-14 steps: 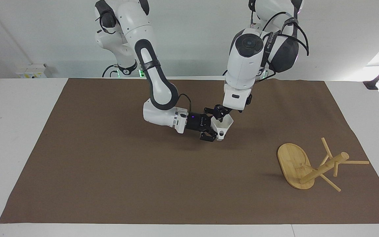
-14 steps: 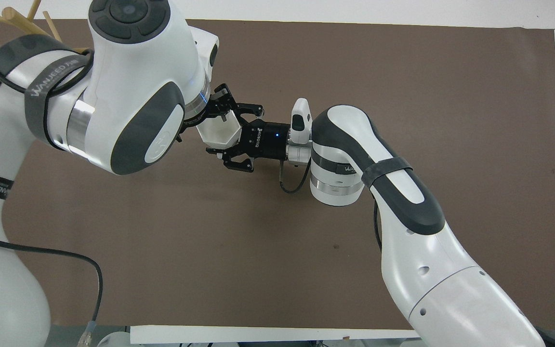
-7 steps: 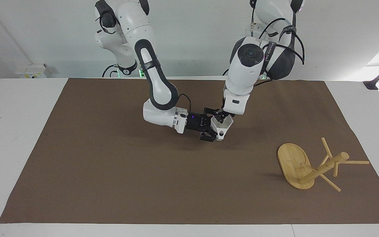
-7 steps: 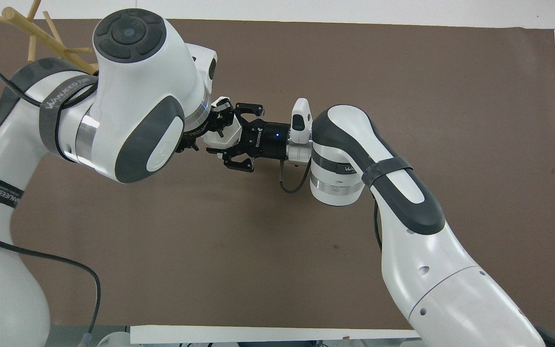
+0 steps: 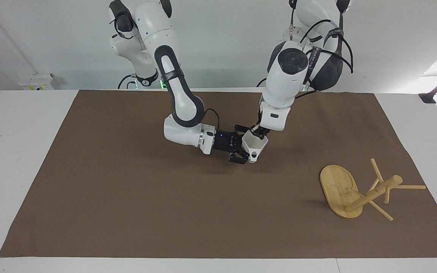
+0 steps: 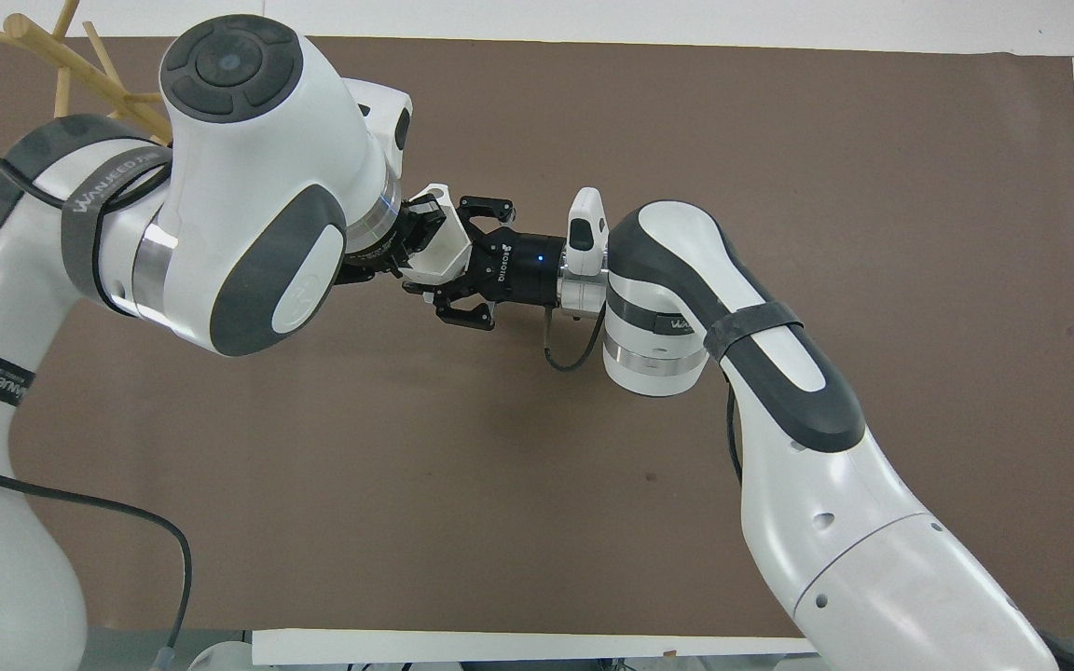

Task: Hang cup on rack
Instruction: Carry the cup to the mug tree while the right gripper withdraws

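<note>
Tools meet mid-desk: the right tool [image 5: 243, 148] lies level, fingers spread around the white faceted cup [image 5: 254, 146]; the left tool [image 5: 258, 132] dips into the cup's empty mouth, apparently pinching the rim. Both releasing would drop it. The bamboo mug tree [image 5: 359, 191] stands upright toward the left arm's end, so hanging would fail.
</note>
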Tool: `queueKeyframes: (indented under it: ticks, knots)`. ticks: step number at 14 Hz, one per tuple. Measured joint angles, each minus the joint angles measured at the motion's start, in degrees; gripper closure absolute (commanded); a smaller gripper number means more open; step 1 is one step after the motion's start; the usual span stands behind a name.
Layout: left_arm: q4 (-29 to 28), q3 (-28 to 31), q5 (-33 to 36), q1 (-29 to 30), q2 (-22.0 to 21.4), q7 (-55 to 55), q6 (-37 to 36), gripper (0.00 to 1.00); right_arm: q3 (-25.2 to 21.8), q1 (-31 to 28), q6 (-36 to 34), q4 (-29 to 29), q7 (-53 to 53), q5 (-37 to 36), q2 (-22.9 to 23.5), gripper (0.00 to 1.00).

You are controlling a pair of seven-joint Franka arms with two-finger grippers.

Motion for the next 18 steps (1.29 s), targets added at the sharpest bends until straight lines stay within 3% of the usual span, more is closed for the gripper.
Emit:
queueKeyframes:
  ticks: [6,9,12,14,18]
  knots:
    - [-0.1,0.1,0.1,0.2,0.0,-1.7,1.7,1.00,-0.1,-0.1,1.1,0.0,0.0,0.0,-0.7,0.00]
    - [-0.1,1.5,0.7,0.5,0.0,-4.8,4.6,1.00,-0.3,-3.3,0.8,-1.1,0.0,-0.8,-3.2,0.00]
    - [-1.5,3.7,1.7,1.6,-1.0,-5.5,10.4,1.00,-0.5,-11.2,-3.8,-4.4,0.0,-11.7,-7.3,0.00]
    - [-8.2,3.8,1.8,3.5,-4.0,-5.5,20.7,1.00,-0.7,-18.6,-9.5,-5.0,0.3,-23.7,-9.1,0.00]
    - [-32.8,3.9,1.8,6.0,-13.0,-5.5,53.8,1.00,-0.9,-30.9,-18.2,-2.6,11.7,-50.3,-12.8,0.00]
